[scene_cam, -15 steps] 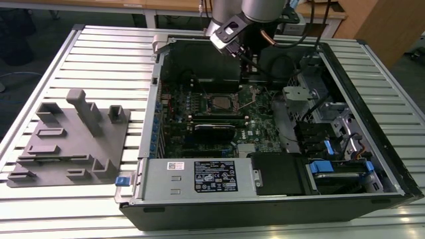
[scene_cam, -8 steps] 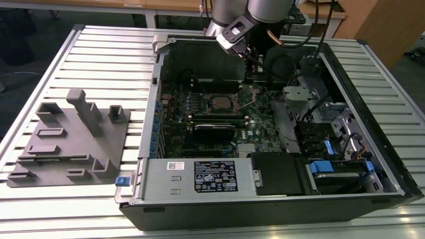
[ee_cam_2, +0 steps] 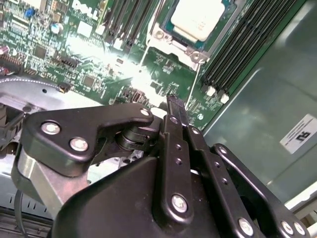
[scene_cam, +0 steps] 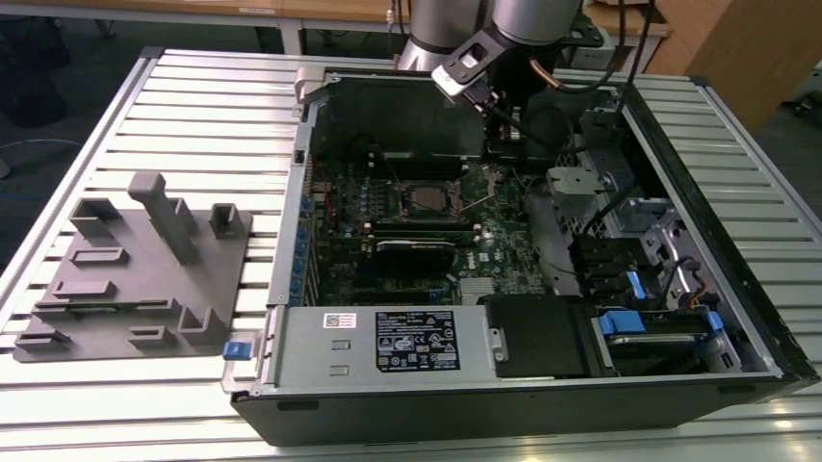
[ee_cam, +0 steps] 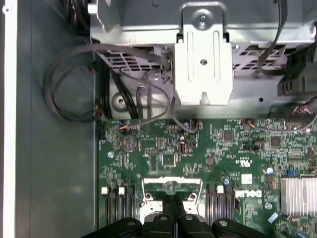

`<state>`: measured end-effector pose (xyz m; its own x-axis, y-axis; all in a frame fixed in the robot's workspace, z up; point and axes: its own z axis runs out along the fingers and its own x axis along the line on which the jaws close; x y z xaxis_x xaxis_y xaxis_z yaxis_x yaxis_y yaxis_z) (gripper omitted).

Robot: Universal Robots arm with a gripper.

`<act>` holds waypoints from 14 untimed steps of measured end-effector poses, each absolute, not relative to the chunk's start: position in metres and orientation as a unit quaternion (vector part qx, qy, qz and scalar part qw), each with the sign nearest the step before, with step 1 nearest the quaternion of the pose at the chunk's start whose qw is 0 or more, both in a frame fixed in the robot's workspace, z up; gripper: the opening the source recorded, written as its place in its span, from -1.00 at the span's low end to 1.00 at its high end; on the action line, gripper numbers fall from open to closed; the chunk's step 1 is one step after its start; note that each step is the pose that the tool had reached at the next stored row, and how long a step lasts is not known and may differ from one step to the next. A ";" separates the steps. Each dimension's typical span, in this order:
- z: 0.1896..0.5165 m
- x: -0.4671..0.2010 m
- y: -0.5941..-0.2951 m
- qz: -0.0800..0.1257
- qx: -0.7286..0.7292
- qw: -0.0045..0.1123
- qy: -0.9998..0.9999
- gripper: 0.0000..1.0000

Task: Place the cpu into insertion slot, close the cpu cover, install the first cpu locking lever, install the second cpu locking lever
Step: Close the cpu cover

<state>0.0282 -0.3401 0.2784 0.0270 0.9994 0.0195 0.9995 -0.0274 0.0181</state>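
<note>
Cpu [ee_cam_2: 198, 17], lying in the insertion slot [ee_cam_2: 159, 35] at the middle of the board [scene_cam: 501, 241]: I am judging it light, stiff, fragile, edge-grip only; gripper [ee_cam_2: 174, 104] hovering beside, fingers [ee_cam: 167, 213] pressed together.

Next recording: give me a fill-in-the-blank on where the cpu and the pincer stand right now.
1. The cpu sits in the insertion slot on the ____ circuit board.
2. The pincer is ____, with nothing in it.
3. A ____ fixture plate lies beside the computer case, at the exterior view's left.
Missing words: green; shut; grey.
</note>
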 end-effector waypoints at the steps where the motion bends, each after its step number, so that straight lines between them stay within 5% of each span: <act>1: 0.278 0.030 -0.340 -0.013 -0.717 0.000 -0.697 -0.79; 14: 0.278 0.051 -0.340 -0.013 -0.717 0.000 -0.697 -0.79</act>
<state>0.0508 -0.3401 0.2784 0.0270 0.9994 0.0195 0.9995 -0.0273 0.0181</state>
